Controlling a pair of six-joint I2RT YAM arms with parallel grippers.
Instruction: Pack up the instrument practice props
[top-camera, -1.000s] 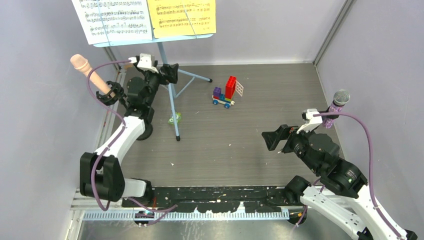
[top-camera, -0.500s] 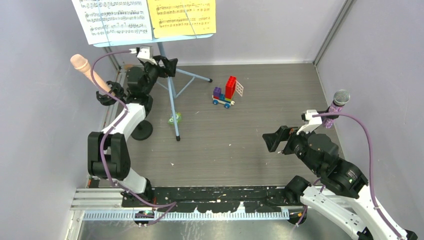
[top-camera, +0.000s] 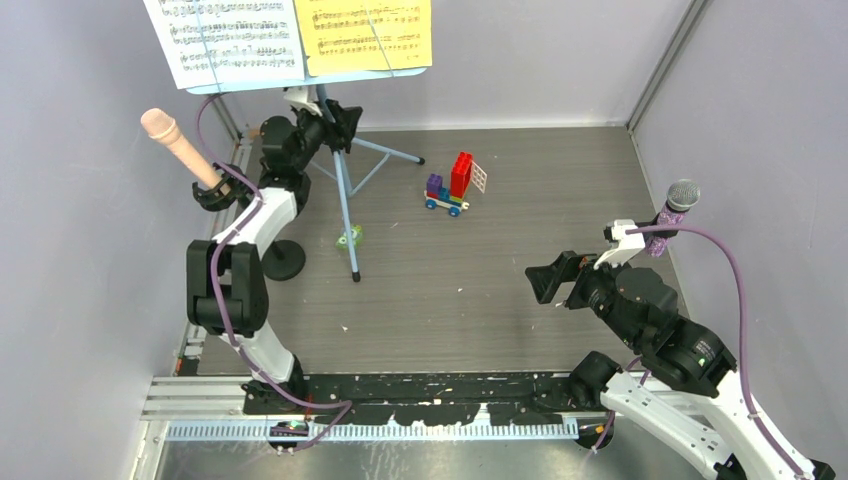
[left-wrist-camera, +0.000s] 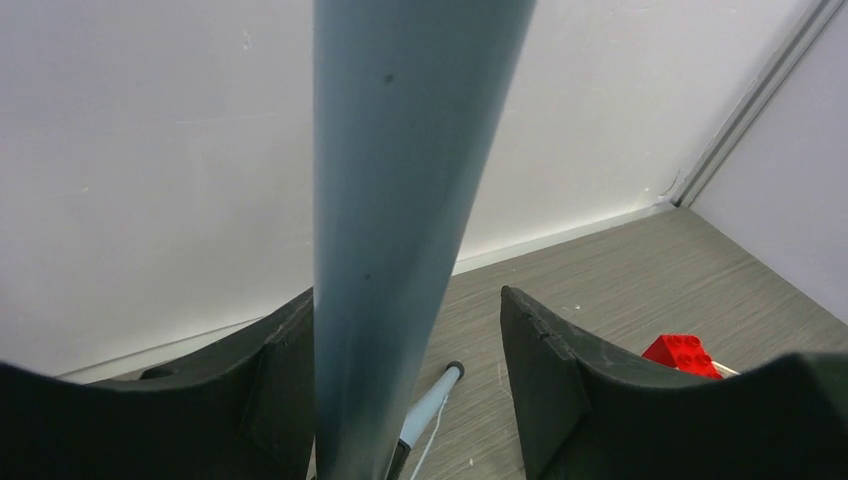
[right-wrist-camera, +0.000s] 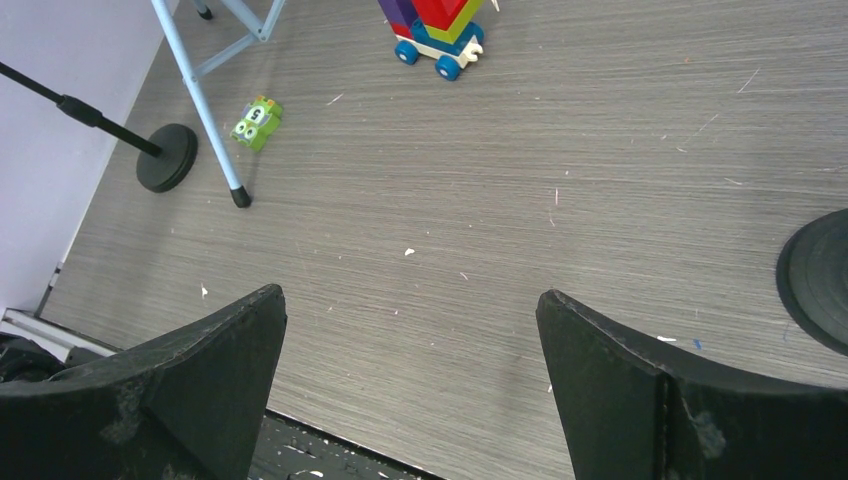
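The pale-blue music rack's pole (top-camera: 338, 165) stands at the back left on tripod legs and carries a white score sheet (top-camera: 225, 40) and a yellow score sheet (top-camera: 365, 35). My left gripper (top-camera: 333, 122) is open with the pole (left-wrist-camera: 400, 200) between its fingers. The pole lies against the left finger, with a gap to the right finger (left-wrist-camera: 560, 380). The peach microphone (top-camera: 175, 140) sits tilted in a black holder with a round base (top-camera: 283, 260). The purple glitter microphone (top-camera: 675, 215) stands at the right. My right gripper (top-camera: 558, 280) is open and empty above the floor (right-wrist-camera: 410, 300).
A colourful toy brick car (top-camera: 452, 185) stands mid-back and also shows in the right wrist view (right-wrist-camera: 435, 30). A small green block (top-camera: 350, 237) lies by a tripod foot (right-wrist-camera: 240, 198). Walls close in on the left, back and right. A black round base (right-wrist-camera: 820, 280) is at my right.
My left arm has stretched back, and its gripper has moved from beside the pole to around it. The right arm has not moved.
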